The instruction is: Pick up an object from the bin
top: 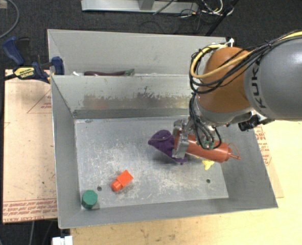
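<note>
Green cylinder (pixel 89 199) and orange block (pixel 122 180) lie near left. Farther, right of centre, the gripper (pixel 181 148) sits low between a purple toy (pixel 160 139) and a red sausage-shaped piece (pixel 215 152); whether it grips either cannot be told. Both look light, stiff, slick plastic: clasp the sausage across its middle.

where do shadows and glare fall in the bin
camera view: the light is soft and even, with no hard glare spot; the back wall of the bin carries a pale smeared sheen; the darkest shadow lies under the purple toy beside the gripper; the orange block and the green cylinder throw only faint shadows on the floor.
</note>
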`<action>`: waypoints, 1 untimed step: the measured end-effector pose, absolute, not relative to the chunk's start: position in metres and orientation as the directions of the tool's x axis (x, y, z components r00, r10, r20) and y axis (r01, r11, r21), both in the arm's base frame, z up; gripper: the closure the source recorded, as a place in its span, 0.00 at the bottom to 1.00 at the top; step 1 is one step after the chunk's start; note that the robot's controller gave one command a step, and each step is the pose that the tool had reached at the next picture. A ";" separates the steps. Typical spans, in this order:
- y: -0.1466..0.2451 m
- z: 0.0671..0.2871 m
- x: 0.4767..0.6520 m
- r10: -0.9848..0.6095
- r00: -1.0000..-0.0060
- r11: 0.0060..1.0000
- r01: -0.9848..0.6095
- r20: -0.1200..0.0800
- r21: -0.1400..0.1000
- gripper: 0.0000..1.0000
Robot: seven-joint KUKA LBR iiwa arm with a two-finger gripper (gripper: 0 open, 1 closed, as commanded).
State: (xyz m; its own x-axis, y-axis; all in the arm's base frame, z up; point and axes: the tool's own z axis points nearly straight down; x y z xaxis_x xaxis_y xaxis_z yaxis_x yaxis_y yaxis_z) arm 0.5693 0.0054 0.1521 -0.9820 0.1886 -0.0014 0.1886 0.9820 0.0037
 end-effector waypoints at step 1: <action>0.003 0.295 0.564 0.167 -0.986 0.986 0.167 -0.005 0.005 1.00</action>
